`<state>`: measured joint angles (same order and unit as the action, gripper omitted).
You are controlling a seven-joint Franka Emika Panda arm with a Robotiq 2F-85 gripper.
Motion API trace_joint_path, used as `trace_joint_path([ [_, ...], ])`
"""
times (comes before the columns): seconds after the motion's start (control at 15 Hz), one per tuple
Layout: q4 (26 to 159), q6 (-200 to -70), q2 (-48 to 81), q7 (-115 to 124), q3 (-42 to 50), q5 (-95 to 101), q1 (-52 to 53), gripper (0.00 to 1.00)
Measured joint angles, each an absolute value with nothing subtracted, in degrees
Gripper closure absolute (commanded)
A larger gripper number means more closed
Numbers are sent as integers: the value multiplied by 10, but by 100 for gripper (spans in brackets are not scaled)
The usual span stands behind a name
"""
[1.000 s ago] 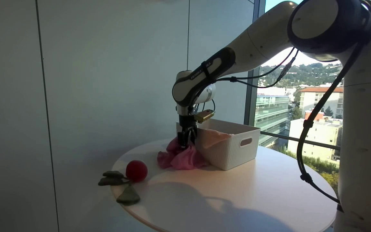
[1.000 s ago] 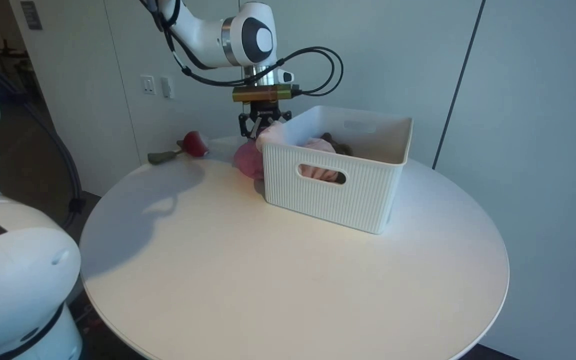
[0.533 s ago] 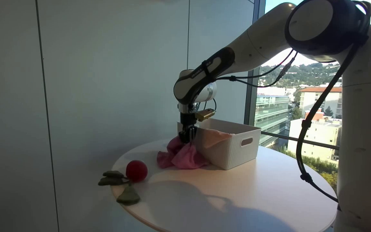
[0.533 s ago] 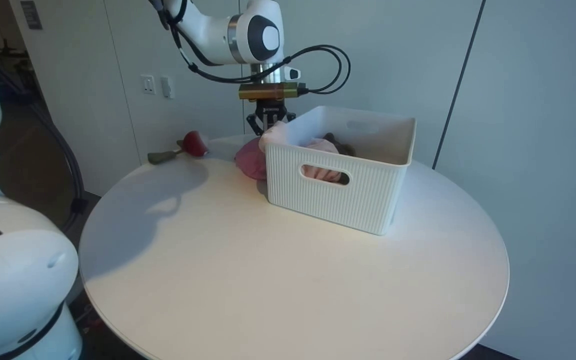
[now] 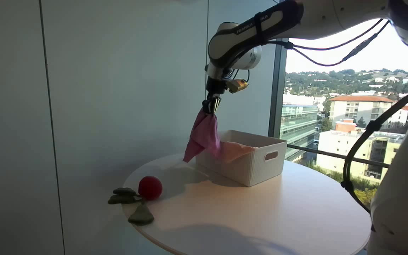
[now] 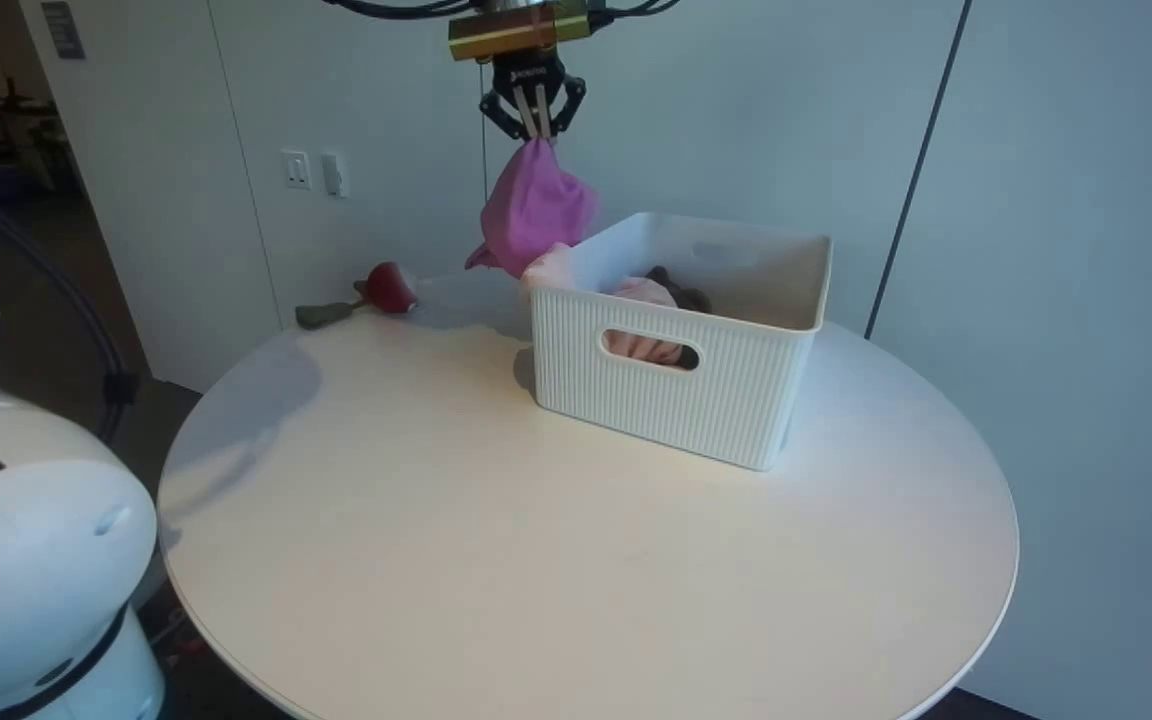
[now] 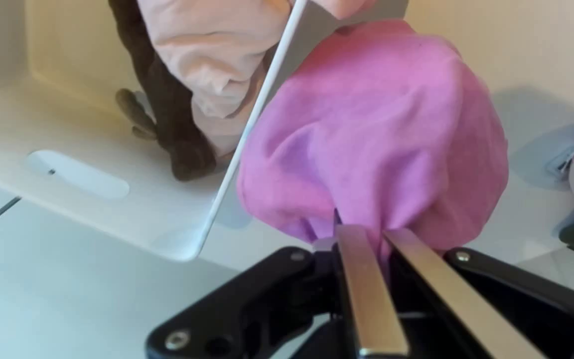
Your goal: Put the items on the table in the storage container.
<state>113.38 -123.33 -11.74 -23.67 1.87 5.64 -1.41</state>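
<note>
Cloth (image 6: 538,205), the pink one, hangs from gripper (image 6: 539,134), fingers pinched together on its bunched top, long axis approx. vert. Container (image 6: 656,400) is the target: below & to the right in both ext. views, to the left in wrist view, w/ its rim (image 7: 239,149) running between. So cloth's outside, just beside the wall; can't tell if touching. Lowest corner looks under rim height, so next move prob. needs a bit more lift, then sideways over; peach cloth (image 5: 235,151) draped on that side might snag. Red round item (image 5: 150,188) w/ green leaves at table (image 5: 260,212) edge: to do.
</note>
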Motion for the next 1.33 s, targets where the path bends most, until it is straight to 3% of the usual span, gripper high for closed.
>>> trace_joint_path([
  [0.47,1148,-1205,-303,-153,25,173,-46,99],
  [0.87,1218,-1255,-289,-75,65,227,-104,99],
  [0.93,1228,-1274,-271,-69,69,227,-104,89],
  [1.0,1234,-1291,-250,-64,71,226,-104,69],
  [1.33,1225,-1312,-150,-53,72,197,-98,33],
])
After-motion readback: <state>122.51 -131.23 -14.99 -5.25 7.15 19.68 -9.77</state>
